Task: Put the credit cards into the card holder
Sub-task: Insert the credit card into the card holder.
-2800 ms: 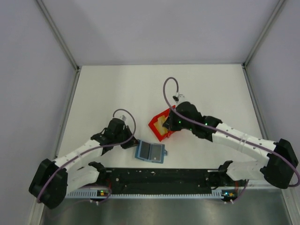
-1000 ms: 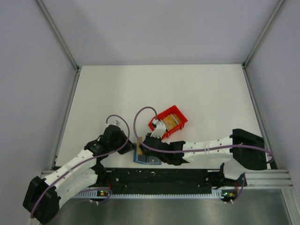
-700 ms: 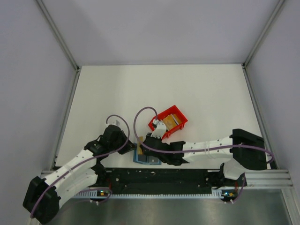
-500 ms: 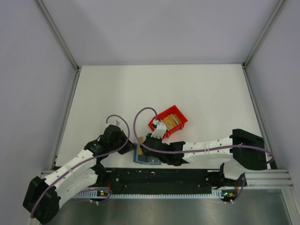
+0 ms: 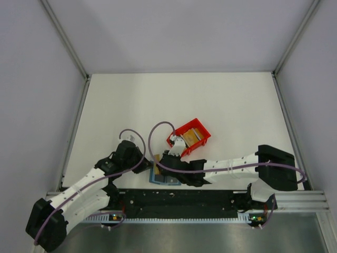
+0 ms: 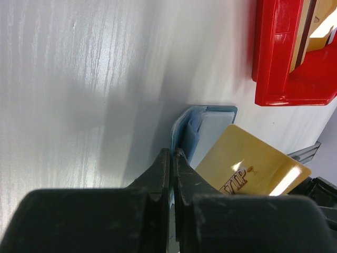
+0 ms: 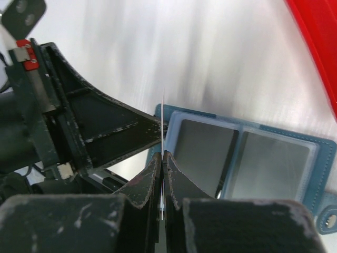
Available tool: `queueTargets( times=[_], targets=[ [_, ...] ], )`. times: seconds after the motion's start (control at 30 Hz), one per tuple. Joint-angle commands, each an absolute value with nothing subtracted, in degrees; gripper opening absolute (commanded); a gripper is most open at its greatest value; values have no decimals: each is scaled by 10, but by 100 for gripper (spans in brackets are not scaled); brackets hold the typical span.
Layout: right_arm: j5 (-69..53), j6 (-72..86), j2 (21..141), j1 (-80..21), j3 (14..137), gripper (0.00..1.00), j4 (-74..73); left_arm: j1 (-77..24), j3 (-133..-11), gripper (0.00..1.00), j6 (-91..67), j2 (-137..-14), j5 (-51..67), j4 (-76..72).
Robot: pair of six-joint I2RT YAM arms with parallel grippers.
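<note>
The teal card holder [image 5: 164, 179] lies open near the table's front edge, its grey pockets [image 7: 237, 158] facing up. My left gripper [image 6: 172, 153] is shut on the holder's left edge [image 6: 184, 124]; it also shows in the top view [image 5: 146, 162]. My right gripper [image 7: 162, 154] is shut on a gold credit card [image 6: 247, 168] marked VIP, held on edge over the holder's left pocket. In the right wrist view the card [image 7: 163, 118] shows only as a thin line. More cards [image 5: 190, 136] stand in the red bin [image 5: 202, 138].
The red bin [image 6: 279, 68] sits just behind and right of the holder. The left gripper's black fingers [image 7: 105, 134] are close beside the right gripper. The black rail of the arm bases [image 5: 184, 199] runs right in front of the holder.
The right arm has swung from the red bin to the holder with the gold card. The left gripper has stayed at the holder's left edge. In the last second the left is still and the right moves slowly.
</note>
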State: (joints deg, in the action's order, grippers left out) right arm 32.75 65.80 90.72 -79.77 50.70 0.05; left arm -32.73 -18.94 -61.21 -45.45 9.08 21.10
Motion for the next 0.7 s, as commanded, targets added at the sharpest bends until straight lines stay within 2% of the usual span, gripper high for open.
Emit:
queueTargets(
  times=[0.0,0.27,0.67],
  targets=[
    [317,642,902,-809,512,0,59,-330,-186,0,-613,-445,85,194],
    [316,657,918,-810,526,0,22,-330,-186,0,-613,-444,87,194],
    [324,617,867,-810,488,0,83,-330,-175,0,-614,-446,65,207]
  ],
)
